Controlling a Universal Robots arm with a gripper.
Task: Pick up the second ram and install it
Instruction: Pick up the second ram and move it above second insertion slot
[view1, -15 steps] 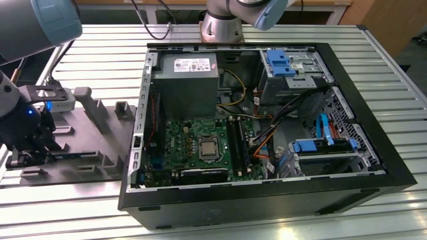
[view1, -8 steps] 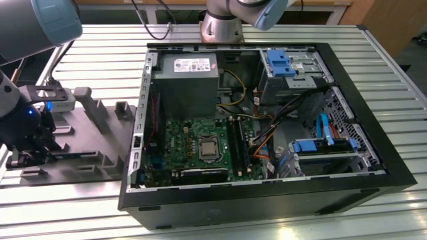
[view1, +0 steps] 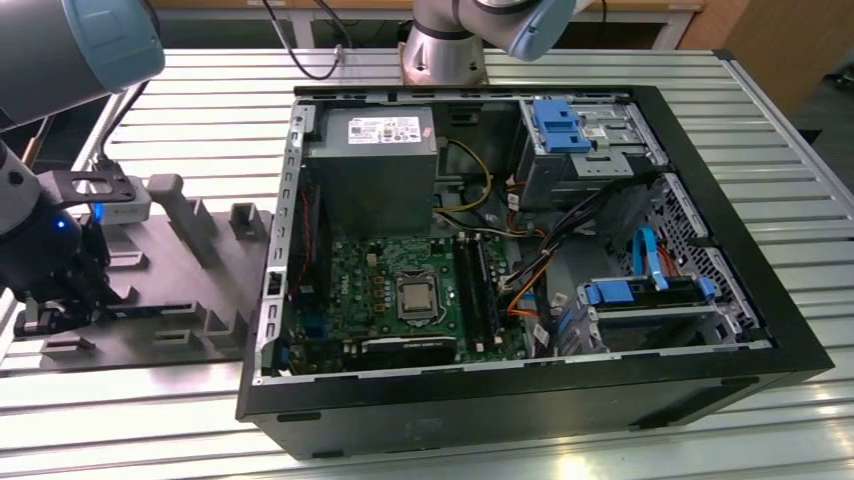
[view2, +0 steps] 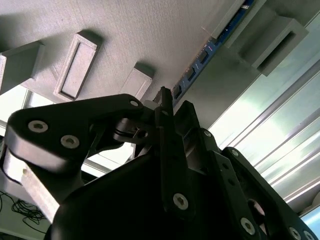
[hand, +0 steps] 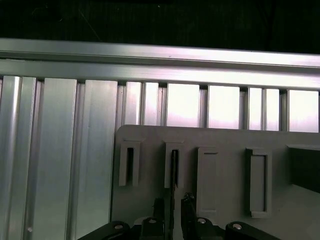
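— Position of the second ram (hand: 174, 165)?
— It is seen upright in a slot of the grey holder (view1: 200, 255), at the exterior view's left.
— And the gripper (hand: 172, 200)?
— It is held just at the ram; it is partly closed.

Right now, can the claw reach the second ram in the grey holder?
Probably yes. The claw is lined up with the second ram, which stands on edge in the grey holder; nothing sits between them.

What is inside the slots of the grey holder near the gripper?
In the first wrist view, the second ram stands on edge in one slot of the grey holder, right at the gripper. Its lower edge is hidden in the slot.
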